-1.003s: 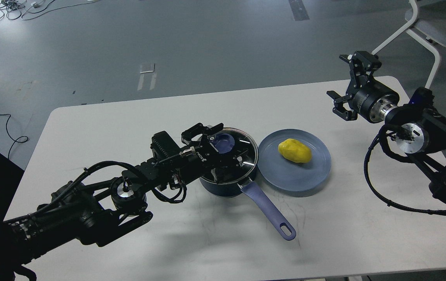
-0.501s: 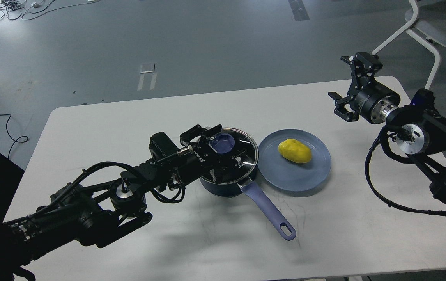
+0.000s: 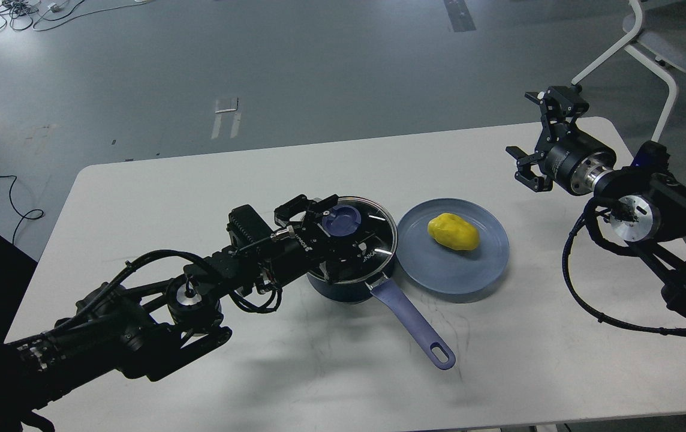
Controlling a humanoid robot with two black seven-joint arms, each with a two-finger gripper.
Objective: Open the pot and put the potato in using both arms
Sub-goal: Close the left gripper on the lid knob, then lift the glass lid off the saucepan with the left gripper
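Note:
The pot (image 3: pixel 349 287) stands mid-table with its glass lid (image 3: pixel 373 240) on and its lavender handle (image 3: pixel 415 327) pointing toward the front right. My left gripper (image 3: pixel 330 237) hovers over the lid with its jaws apart, one on each side of the blue knob (image 3: pixel 342 221); I see no clamp on the knob. The yellow potato (image 3: pixel 453 231) lies on a blue-grey plate (image 3: pixel 475 270) just right of the pot. My right gripper (image 3: pixel 539 135) is open and empty, raised above the table's far right part, well away from the potato.
The white table (image 3: pixel 199 180) ends close behind my right gripper and near my right arm's elbow. A white chair frame (image 3: pixel 649 54) stands beyond the far right corner. Cables lie on the floor at the far left.
My left gripper drew slightly back to the left, uncovering more of the knob and the lid's lettering. My right gripper drifted a little right and down. Pot, lid and potato stayed in place.

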